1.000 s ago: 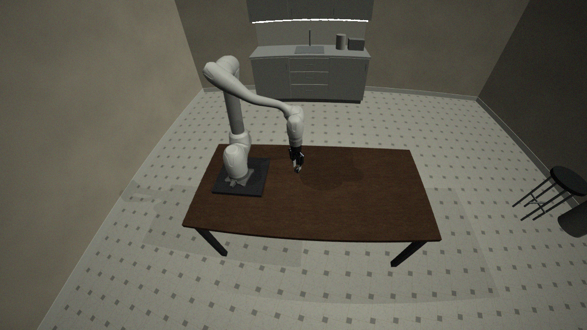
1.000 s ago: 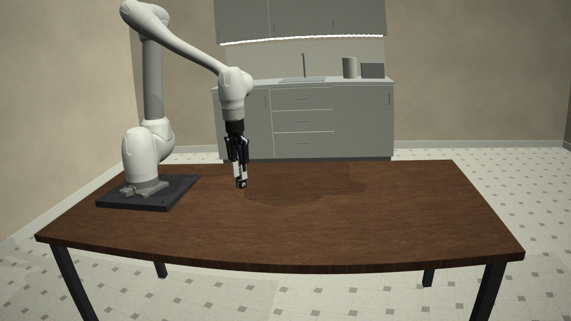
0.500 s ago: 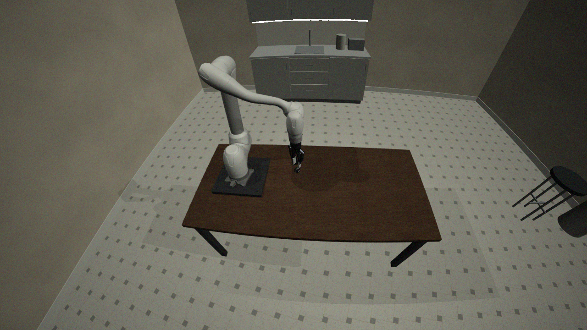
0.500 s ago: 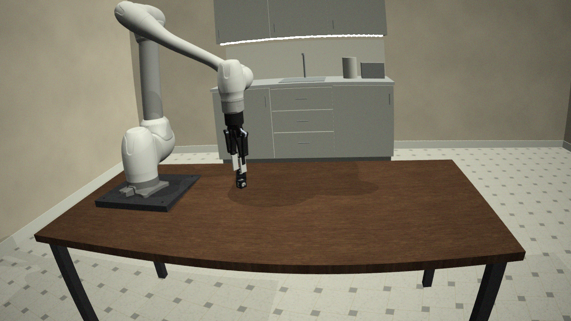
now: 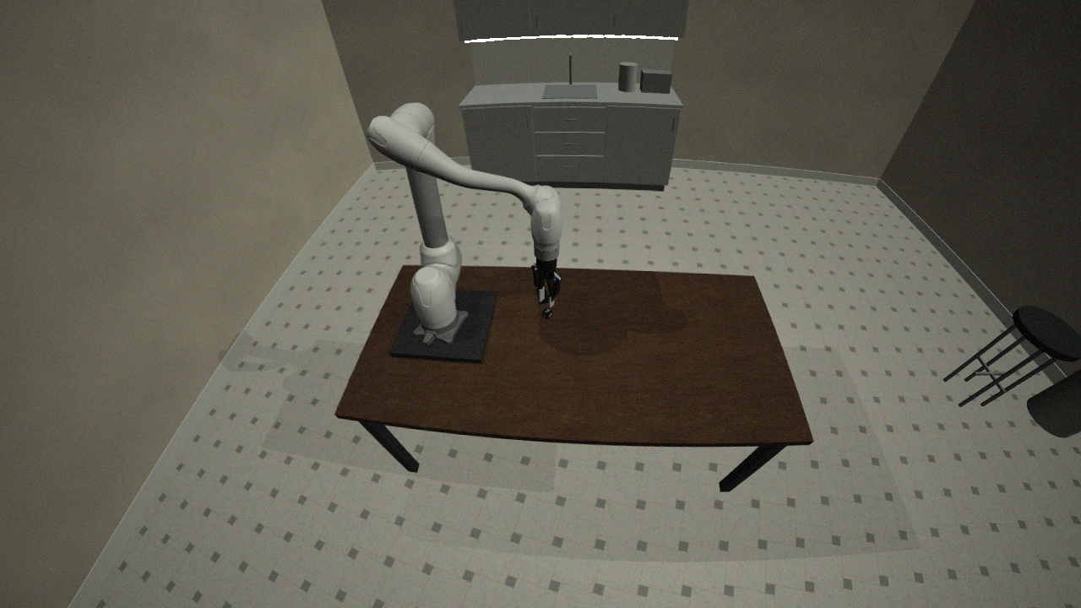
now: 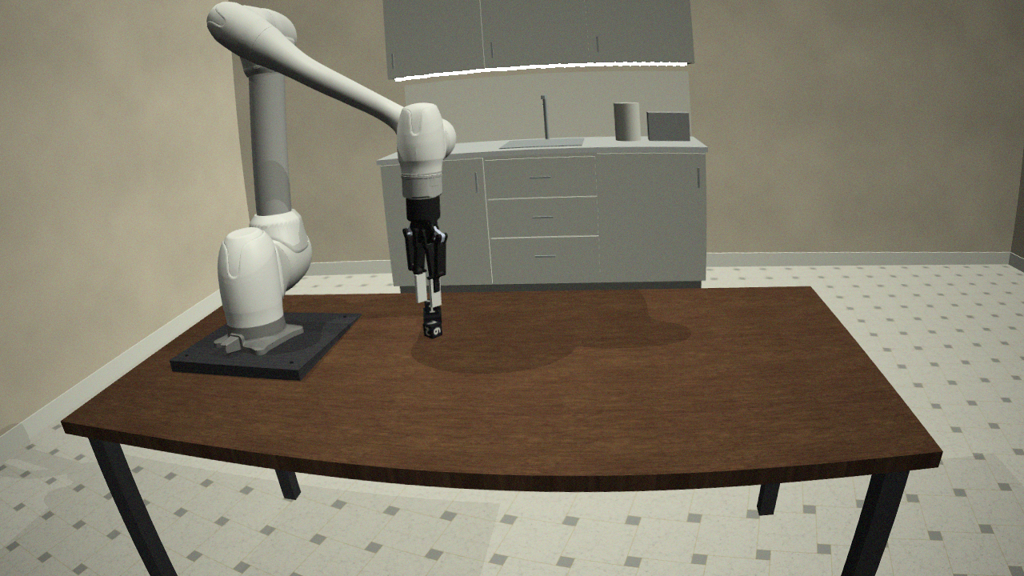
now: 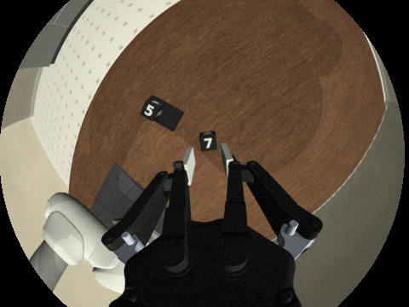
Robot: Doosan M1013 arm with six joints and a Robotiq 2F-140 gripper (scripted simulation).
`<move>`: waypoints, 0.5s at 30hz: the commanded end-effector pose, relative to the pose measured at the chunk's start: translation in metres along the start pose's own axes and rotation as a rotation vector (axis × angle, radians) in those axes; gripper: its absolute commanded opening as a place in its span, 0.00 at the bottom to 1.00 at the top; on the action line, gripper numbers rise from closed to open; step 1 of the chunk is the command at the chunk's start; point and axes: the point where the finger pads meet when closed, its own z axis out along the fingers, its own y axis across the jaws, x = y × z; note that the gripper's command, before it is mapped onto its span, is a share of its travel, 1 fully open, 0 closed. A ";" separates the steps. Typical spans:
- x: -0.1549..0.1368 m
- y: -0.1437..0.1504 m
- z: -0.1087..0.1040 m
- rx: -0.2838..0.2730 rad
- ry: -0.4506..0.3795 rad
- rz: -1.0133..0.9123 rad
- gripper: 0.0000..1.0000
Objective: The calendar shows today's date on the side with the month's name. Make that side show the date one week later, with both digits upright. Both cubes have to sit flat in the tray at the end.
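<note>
I am looking at two little black cubes with white numbers on them. One loose cube [image 5: 547, 312] [image 6: 432, 329] [image 7: 208, 141] is on the brown table [image 5: 605, 393] [image 6: 573, 415] [image 7: 256, 64], nearer to the long edge by the kitchen cupboards than to the long edge across from it. It is out of the tray, with a big white 7 on top. Its sides have white marks too, and one looks like a 6 or a 9, but I can't tell which. The other cube [image 7: 149, 110] has a white 5 on top and is at one end of the black tray [image 7: 171, 117]. A bit of a pale, round mark shows beside the 5, too small for me to read. The tray's other end shows its plain black inside. The tray is closer to the kitchen-side long edge than the loose cube is, and it is a bit crooked to that edge. I can't read the month's name from here. My gripper [image 5: 547, 304] [image 6: 429, 302] [image 7: 207, 153] points down over the 7 cube. Its two pale fingers are apart, and they are not squeezing anything. My white arm [image 5: 468, 177] [image 6: 329, 78] [image 7: 77, 230] stands on a dark plate [image 5: 483, 302] [image 6: 286, 369] [image 7: 115, 183] by one short edge of the table.
</note>
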 end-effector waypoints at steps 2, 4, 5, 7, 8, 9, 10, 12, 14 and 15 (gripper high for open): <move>0.001 -0.001 0.001 0.004 -0.131 0.001 0.36; 0.002 0.001 0.000 -0.003 -0.184 0.003 0.36; 0.003 0.001 -0.001 -0.007 -0.202 0.004 0.36; 0.006 0.001 -0.001 -0.008 -0.209 0.004 0.36; 0.006 0.001 -0.001 -0.008 -0.209 0.004 0.36; 0.006 0.001 -0.001 -0.008 -0.209 0.004 0.36; 0.006 0.001 -0.001 -0.008 -0.209 0.004 0.36; 0.006 0.001 -0.001 -0.008 -0.214 0.004 0.36; 0.006 0.001 0.000 -0.004 -0.242 0.004 0.36; 0.006 0.001 0.001 -0.002 -0.265 0.003 0.36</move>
